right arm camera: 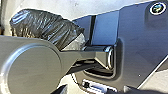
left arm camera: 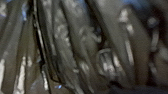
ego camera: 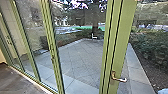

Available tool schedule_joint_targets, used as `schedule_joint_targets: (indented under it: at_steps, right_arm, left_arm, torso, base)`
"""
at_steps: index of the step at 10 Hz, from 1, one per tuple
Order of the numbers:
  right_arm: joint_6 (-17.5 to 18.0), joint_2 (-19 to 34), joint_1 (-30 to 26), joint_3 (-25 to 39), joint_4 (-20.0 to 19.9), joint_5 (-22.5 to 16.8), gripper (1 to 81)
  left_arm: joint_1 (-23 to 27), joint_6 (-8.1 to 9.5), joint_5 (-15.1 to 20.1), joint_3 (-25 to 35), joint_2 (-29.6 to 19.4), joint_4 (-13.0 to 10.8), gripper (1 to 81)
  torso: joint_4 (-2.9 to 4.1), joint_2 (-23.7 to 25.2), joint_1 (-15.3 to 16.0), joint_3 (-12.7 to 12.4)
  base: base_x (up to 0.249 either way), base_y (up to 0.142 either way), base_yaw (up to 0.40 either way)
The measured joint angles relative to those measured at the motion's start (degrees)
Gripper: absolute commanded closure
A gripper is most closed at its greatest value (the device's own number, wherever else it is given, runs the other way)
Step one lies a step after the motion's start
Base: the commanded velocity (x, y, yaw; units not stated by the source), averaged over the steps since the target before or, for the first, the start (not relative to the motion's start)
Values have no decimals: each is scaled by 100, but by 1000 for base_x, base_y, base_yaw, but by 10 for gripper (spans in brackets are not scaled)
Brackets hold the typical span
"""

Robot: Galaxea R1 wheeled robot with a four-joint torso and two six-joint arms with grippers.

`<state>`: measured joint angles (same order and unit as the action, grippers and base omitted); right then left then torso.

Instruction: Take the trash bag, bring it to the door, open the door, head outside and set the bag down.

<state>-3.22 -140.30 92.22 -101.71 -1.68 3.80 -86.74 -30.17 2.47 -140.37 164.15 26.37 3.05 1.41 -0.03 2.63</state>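
**Trash bag [right arm camera: 45, 28] riding by the base, door handle [ego camera: 118, 78] waiting at one o'clock**

In the right wrist view, the dark plastic bag is bulging beside the robot's base [right arm camera: 142, 32], its creased skin also looming close in the left wrist view. I can't tell how either the left gripper or the right gripper is set, nor whether one is clamping the bag; I'd guess the left arm is bearing it. Whoever is steering should be keeping it high and close, since thin plastic could be snagging on the frame or slipping under the base.

Farther on, the lever handle is jutting from the green door stile [ego camera: 123, 45]. Opening looks like the step in hand: the right gripper should be coming in level, pressing the lever fully down before any push, with the base squaring up first. Whether the door is latched, I can't tell.

Glass panels [ego camera: 27, 32] are running off toward ten o'clock. Beyond, the paved yard [ego camera: 80, 58] is spreading at twelve, shrubs [ego camera: 152, 47] edging it toward two.
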Motion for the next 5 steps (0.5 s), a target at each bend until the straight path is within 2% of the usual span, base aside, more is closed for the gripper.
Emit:
schedule_joint_targets:
  at_steps: [5]
  right_arm:
    - [0, 1735, -63, 2033, -13, 243, 10]
  left_arm:
    - [0, 0, -41, -30, 63, -2, 811]
  torso:
    - [0, 0, 0, 0]
  base:
    - [0, 0, 0]
